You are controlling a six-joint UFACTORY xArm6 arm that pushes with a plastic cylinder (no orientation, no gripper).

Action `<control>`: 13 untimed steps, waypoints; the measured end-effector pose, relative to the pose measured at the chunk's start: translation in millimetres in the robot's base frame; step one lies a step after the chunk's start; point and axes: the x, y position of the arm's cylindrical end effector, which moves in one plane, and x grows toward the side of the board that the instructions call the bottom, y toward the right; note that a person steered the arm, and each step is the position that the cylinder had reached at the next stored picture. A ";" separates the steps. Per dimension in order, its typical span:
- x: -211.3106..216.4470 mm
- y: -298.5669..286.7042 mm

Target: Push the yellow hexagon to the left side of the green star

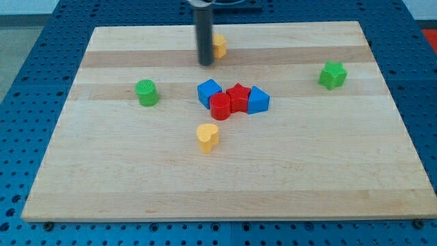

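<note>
Tip (205, 63) beside yellow hexagon (219, 46), seemingly touching

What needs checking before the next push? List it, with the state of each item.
1. My tip is beside the yellow hexagon, on its left: ok for contact, though whether they touch, cannot tell.
2. Tip is on the correct side to push toward the view's right: ok.
3. Green star is visible, far right and lower than the hexagon: ok.
4. Path between hexagon and star has no blocks: ok.
5. Central cluster, blue cube and red star included, lies below the path: ok.
6. Hexagon already left of the star but far away: not ok.
</note>
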 end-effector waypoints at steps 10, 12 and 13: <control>-28.8 177.5; -37.1 201.8; -70.0 159.1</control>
